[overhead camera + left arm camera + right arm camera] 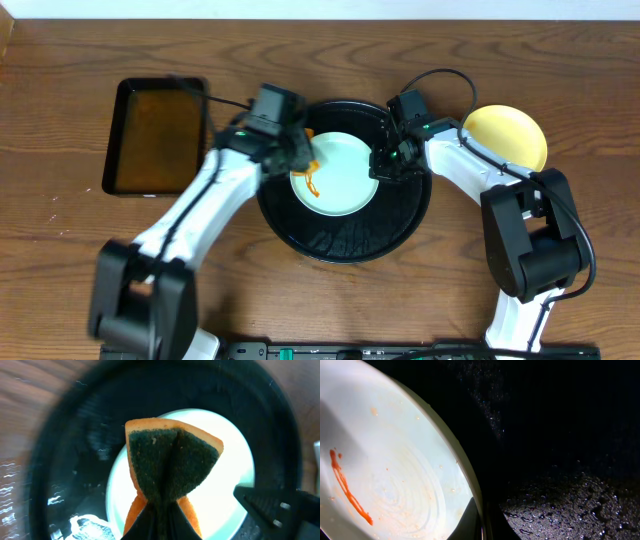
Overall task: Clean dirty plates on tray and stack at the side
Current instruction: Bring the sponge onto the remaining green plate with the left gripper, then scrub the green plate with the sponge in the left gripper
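Observation:
A pale mint-white plate (340,178) lies in the round black tray (345,242), with an orange-brown sauce streak (313,186) near its left edge. My left gripper (298,152) hovers over that left edge, shut on an orange sponge (170,462) whose dark green scouring face shows, pinched and folded above the plate (235,467). My right gripper (386,160) is shut on the plate's right rim. In the right wrist view its jaws (482,521) clamp the rim, and the streak (347,487) shows on the left. A pale yellow plate (508,138) sits on the table to the right.
A rectangular black pan (155,135) with a brownish floor stands left of the tray. The tray floor (570,495) is wet with droplets. The right gripper's tip (280,506) shows at the lower right of the left wrist view. Bare wood table surrounds everything.

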Motion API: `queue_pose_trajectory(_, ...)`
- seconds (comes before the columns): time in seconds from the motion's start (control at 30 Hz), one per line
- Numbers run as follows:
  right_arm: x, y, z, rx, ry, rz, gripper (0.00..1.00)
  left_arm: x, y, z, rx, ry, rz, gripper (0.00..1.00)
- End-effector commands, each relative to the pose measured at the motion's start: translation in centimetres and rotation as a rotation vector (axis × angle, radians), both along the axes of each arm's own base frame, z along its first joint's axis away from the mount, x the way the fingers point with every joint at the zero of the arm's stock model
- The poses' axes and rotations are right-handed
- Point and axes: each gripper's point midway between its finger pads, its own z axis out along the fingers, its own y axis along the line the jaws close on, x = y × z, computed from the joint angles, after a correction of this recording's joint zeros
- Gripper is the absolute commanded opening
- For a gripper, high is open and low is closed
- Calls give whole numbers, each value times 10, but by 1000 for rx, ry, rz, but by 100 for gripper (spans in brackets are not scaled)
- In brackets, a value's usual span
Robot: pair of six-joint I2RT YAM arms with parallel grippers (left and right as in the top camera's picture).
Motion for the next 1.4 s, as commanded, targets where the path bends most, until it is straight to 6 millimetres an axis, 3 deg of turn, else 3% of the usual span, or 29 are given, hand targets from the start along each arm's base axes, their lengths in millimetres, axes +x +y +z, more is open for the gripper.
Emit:
queue_pose_trajectory(0.0,0,-17,-23,-79,27,-30,1,-4,-21,-26,3,42,-18,8)
queue_pose_trajectory(0.13,0,-17,-23,-79,28,-30,1,-4,-45,-46,-1,43,-61,8)
queue_pose_trajectory(0.37,0,-17,-23,-79,28,-30,1,3,-62,-52,-20,3,-86,8)
queue_pose_trajectory(0.53,0,-17,-23,-79,28,-30,1,0,-55,-64,9,33,-76,8)
queue_pose_trajectory(0.63,0,-17,-23,-79,28,-30,1,-4,-46,-82,63,72,-61,8)
queue_pose_trajectory(0.73,-1,-17,-23,-81,32,-30,1,-10,-29,-99,150,114,-34,8)
queue_pose_trajectory(0.83,-1,-17,-23,-81,32,-30,1,-14,-1,-104,263,135,11,8)
queue_pose_trajectory(0.93,-1,-17,-23,-81,32,-30,1,-14,29,-96,362,133,65,8)
queue_pose_trajectory(1.07,-1,-17,-23,-81,32,-30,1,-8,58,-70,454,85,114,8)
queue_pose_trajectory(1.23,-1,-17,-23,-80,31,-30,1,2,52,-29,395,-17,113,8)
queue_pose_trajectory(1.37,-1,-17,-23,-80,31,-30,1,3,20,-11,229,-47,55,8)
